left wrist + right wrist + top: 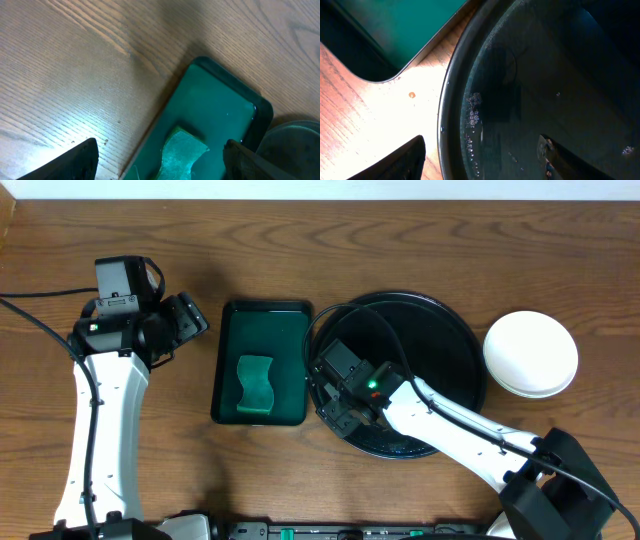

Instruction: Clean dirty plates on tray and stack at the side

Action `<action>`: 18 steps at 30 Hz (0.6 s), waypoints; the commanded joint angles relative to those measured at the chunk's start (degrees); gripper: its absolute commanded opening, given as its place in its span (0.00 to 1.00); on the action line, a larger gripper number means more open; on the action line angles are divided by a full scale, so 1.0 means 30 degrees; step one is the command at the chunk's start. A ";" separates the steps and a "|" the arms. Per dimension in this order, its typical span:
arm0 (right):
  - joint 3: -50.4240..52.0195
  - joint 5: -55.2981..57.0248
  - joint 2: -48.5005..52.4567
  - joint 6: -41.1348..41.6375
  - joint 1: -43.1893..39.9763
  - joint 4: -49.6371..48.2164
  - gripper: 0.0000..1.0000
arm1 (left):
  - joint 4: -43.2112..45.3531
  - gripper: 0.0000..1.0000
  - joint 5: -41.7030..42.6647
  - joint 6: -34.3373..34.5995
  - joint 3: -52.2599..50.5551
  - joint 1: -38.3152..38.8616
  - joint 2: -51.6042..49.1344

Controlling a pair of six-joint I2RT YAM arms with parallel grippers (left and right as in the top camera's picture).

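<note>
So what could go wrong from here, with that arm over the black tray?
The right arm's fingers hang open, straddling the rim of the round glossy black tray, which lies very close to the rectangular dark green tray. A careless swing might shove one into the other. The black cable looped above the tray could also snag.

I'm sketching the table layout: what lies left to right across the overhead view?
Left pincer → rectangular dark green tray → large round glossy black tray → stacked round white plates.
</note>
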State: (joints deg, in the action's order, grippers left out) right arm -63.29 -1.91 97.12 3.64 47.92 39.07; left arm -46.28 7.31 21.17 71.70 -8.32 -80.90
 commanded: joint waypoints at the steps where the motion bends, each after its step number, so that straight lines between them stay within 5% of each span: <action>1: 0.0080 0.0488 -0.0117 0.0189 0.0058 -0.0386 0.70 | -0.0058 0.80 -0.0175 0.0029 0.0000 -0.0044 -0.0109; 6: -0.0619 0.0619 -0.0175 0.1144 -0.0175 -0.0750 0.66 | -0.0058 0.80 -0.0175 0.0029 0.0000 -0.0044 -0.0109; 18: -0.3242 0.3716 -0.2739 0.2200 -0.4677 0.1851 0.79 | -0.0058 0.80 -0.0175 0.0029 0.0000 -0.0044 -0.0109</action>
State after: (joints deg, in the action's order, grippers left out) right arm -71.66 4.43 92.09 8.84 37.82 43.11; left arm -46.28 7.31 21.17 71.70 -8.32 -80.90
